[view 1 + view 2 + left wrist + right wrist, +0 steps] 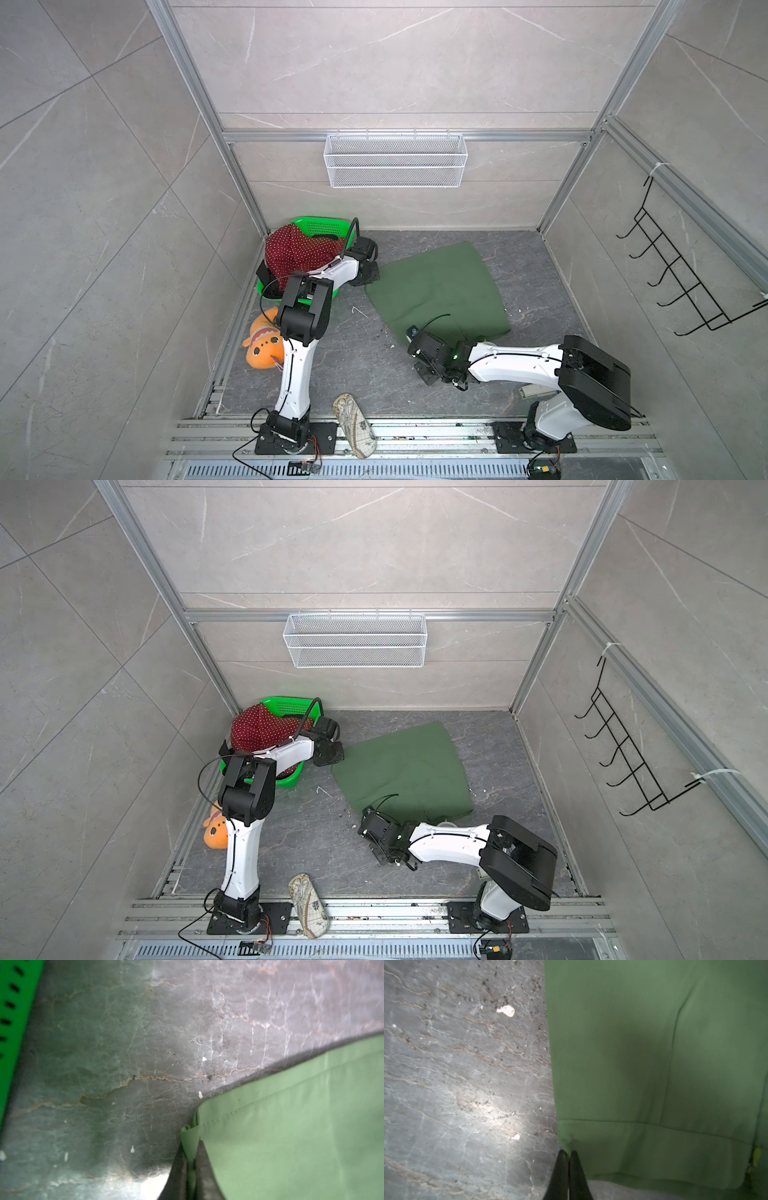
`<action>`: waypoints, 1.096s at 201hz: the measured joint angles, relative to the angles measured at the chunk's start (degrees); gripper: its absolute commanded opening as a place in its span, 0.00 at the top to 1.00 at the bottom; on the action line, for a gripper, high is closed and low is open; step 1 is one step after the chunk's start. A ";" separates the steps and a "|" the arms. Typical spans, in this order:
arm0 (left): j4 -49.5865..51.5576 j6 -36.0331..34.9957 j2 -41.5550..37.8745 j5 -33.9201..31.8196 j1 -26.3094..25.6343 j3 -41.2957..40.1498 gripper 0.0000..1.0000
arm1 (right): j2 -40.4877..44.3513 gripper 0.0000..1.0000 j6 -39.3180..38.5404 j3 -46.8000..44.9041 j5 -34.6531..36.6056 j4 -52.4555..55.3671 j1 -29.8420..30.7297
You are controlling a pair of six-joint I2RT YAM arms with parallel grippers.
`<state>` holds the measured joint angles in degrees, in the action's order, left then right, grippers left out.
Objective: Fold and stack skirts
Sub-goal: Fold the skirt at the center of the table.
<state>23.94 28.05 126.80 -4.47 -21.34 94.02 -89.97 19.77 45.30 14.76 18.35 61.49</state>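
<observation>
On the grey floor [353, 374], right of centre in both top views: green skirt [440, 286] [403, 766], spread almost flat. At its corner nearest the basket [320, 226]: left gripper [371, 279], clenched on the cloth. Same grip up close in the left wrist view [190, 1157]: a small fold of skirt [291, 1126] pinched between dark fingers [176, 1178], a stitched edge running away from them, the basket's perforated wall [12, 1022] off to one side. At the skirt's near corner, close to the arm bases: right gripper [411, 334], jaws likewise pressed together. In the right wrist view [569, 1153], tips meeting on the corner of a wide band of the skirt [633, 1064], bare speckled floor [467, 1084] beside it. In the back left corner: red skirt [297, 253], white-dotted, heaped in the basket and spilling over its rim, well apart from the green one. Under it, a strip of black cloth [264, 275], too hidden to name. Below the basket, against the left wall: orange plush [264, 349], partly behind the left arm.
</observation>
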 measured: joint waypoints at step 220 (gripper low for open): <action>9.86 -4.52 -21.64 -1.97 -0.81 -4.68 1.00 | 6.05 1.00 -3.74 6.69 -5.38 11.76 2.19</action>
<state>33.80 23.53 105.16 -6.44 -22.15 89.34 -83.92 16.03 51.99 9.39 30.11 63.68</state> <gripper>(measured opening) 0.054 0.049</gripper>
